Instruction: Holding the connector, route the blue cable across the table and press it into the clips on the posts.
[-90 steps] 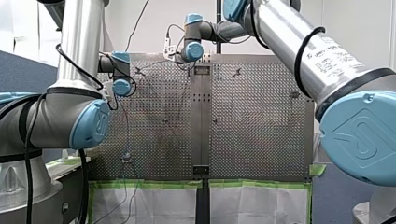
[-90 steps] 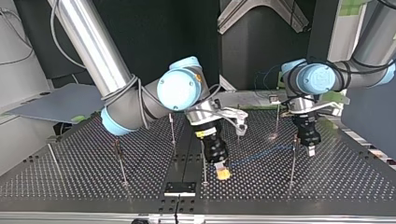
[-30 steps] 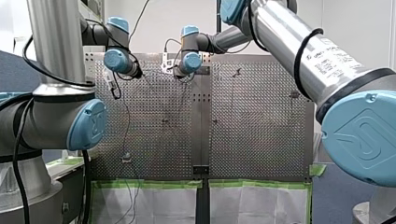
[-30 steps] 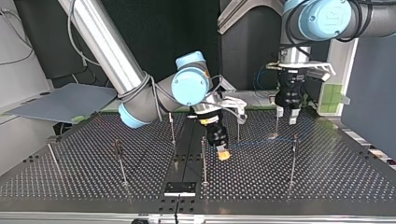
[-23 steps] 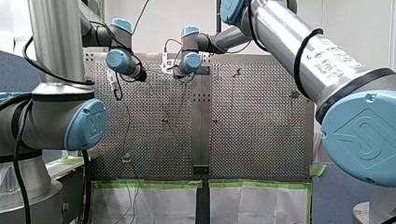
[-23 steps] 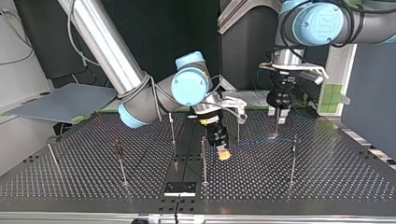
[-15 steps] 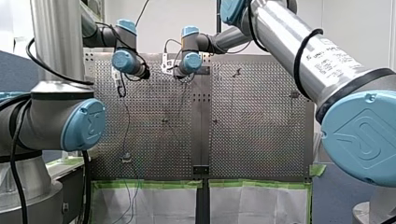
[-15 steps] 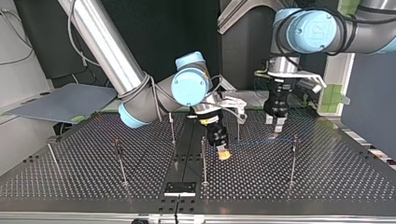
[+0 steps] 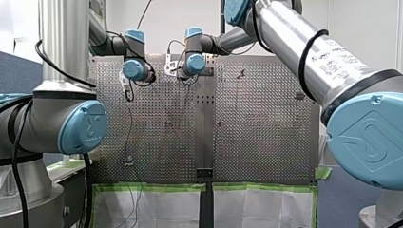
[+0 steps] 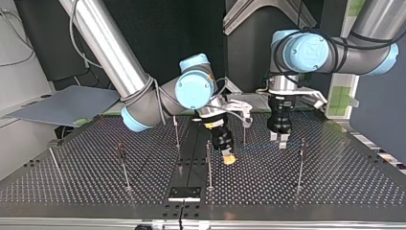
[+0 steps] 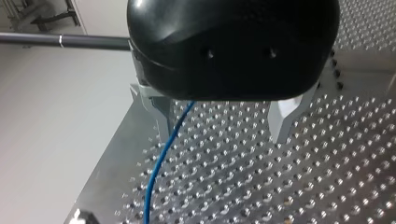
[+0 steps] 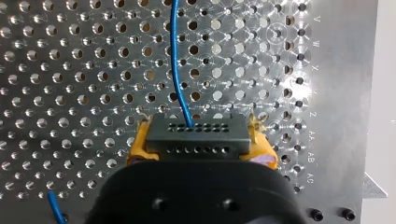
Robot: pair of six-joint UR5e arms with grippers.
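The right claw [image 12: 201, 140] grips the black connector [image 12: 196, 133] between yellow pads [image 12: 137, 144]; the left claw [image 11: 219, 116] hangs wide open over the blue cable [image 11: 159, 168] above the worktop [image 11: 280, 186].

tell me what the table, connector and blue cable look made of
The table: bare metal, maybe aluminium, bright glints around holes. The connector: matte black, likely plastic, rows of pin holes. The blue cable: smooth bending jacket, probably plastic insulation.

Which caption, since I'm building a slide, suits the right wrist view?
My right hand, yellow-padded, clamps the connector; its blue cable runs ahead over the perforated table.
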